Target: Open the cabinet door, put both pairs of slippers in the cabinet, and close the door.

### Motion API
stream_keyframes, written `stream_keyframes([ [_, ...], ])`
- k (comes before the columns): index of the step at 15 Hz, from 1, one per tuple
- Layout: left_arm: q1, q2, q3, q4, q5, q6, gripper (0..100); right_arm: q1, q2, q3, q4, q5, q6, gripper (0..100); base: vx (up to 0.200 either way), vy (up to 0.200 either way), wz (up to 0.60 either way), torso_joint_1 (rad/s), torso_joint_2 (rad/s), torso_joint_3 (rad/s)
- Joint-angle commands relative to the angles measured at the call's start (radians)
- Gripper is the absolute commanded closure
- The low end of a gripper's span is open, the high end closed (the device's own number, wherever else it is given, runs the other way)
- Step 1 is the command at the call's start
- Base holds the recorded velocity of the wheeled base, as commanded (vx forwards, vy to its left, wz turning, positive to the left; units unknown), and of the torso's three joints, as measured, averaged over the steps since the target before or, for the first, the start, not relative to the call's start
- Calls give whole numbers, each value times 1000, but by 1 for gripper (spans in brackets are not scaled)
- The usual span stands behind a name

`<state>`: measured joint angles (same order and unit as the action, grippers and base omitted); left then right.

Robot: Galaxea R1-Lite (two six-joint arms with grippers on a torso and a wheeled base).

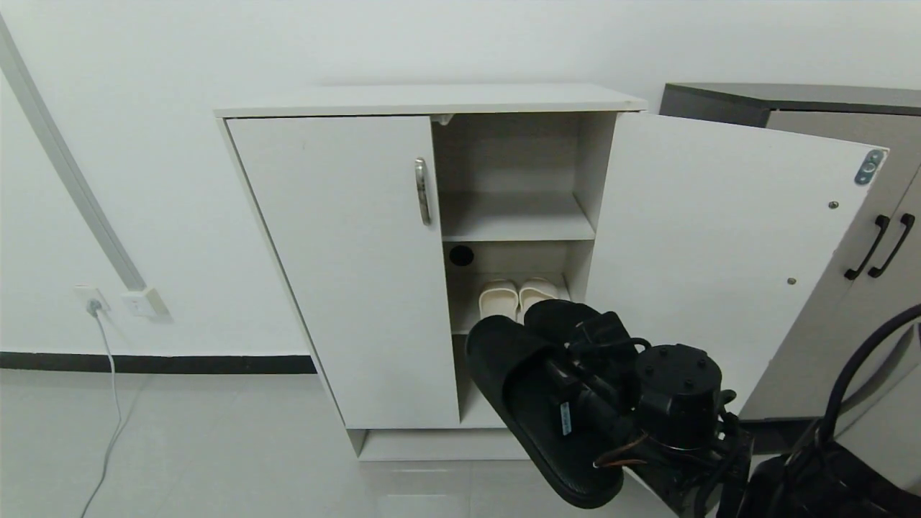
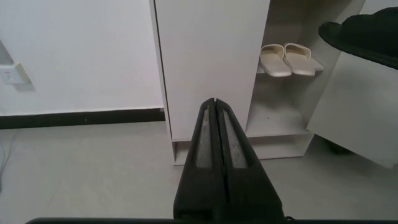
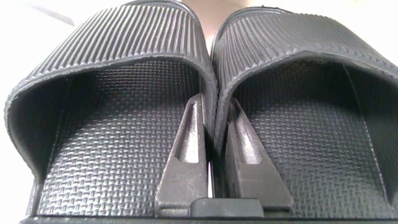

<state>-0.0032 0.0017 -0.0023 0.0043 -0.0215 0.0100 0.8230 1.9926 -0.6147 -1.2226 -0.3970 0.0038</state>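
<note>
The head view gives you the layout: the cabinet (image 1: 432,99) stands against the wall with its left door (image 1: 345,273) shut and its right door (image 1: 719,244) swung wide. The black slippers (image 1: 536,388) hang tilted in the air in front of the open half, low down, carried by your right gripper (image 3: 213,106). The right wrist view gives you the grip itself: one finger sits inside each slipper and the two are clamped on the adjoining inner walls, pinching the pair side by side. There you see ribbed straps and pebbled footbeds, dark and matte. In the left wrist view your left gripper (image 2: 214,102) has its fingers pressed together on nothing, low over the floor, facing the cabinet. The white slippers (image 2: 289,59) sit side by side on the lower shelf (image 1: 464,309) inside the open half
</note>
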Motion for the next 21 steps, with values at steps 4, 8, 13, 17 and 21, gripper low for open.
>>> stream_keyframes([
  [4,-1,0,-1,0,0,1,100,84,129,-327,348,-247,183,100,0,0,0,0,0,0],
  [8,0,0,-1,0,0,1,100,99,201,-700,701,-456,312,100,0,0,0,0,0,0],
  [13,-1,0,-1,0,0,1,100,68,207,-853,744,-520,226,100,0,0,0,0,0,0],
  [17,-1,0,1,0,0,2,100,62,207,-881,744,-520,202,100,0,0,0,0,0,0],
  [21,-1,0,1,0,0,1,100,61,196,-899,750,-511,168,100,0,0,0,0,0,0],
])
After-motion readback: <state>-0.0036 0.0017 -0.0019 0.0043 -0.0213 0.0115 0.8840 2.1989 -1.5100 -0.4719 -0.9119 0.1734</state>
